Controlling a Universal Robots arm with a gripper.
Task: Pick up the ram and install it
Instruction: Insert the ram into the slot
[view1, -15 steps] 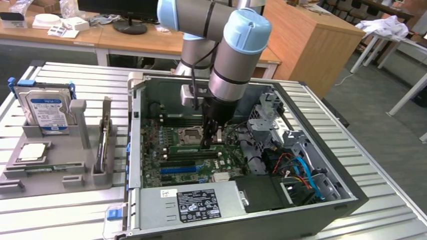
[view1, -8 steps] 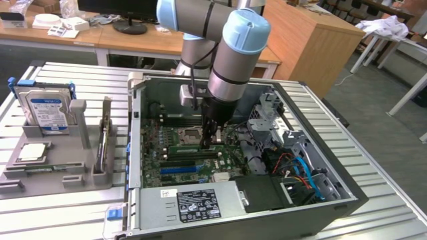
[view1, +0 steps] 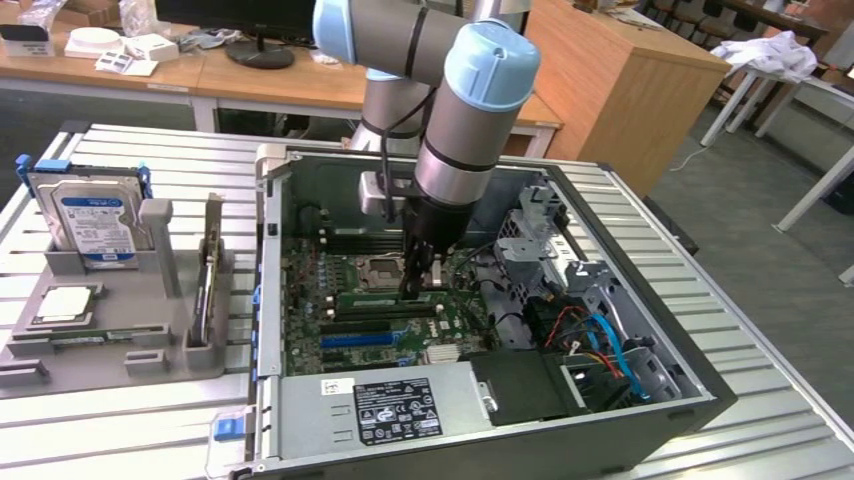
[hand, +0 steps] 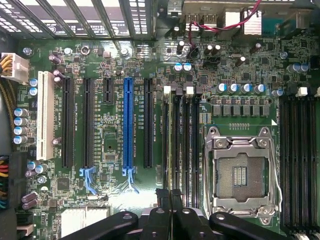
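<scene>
Green motherboard (hand: 114, 172) bears a blue slot (hand: 128, 125) and a white slot (hand: 47, 116); the gripper (hand: 170, 197) is black.

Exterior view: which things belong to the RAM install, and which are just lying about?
Job in hand: gripper, ram at the memory slots, motherboard.
Lying about: hard drive, processor chip, grey parts tray.

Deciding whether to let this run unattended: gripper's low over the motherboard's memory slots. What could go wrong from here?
1. The open CPU socket lies right beside the memory slots nearest the gripper; a sideways slip could damage its bare contacts.
2. The slots sit tightly packed, so slight misalignment may hit a neighbouring slot or a white latch.
</scene>
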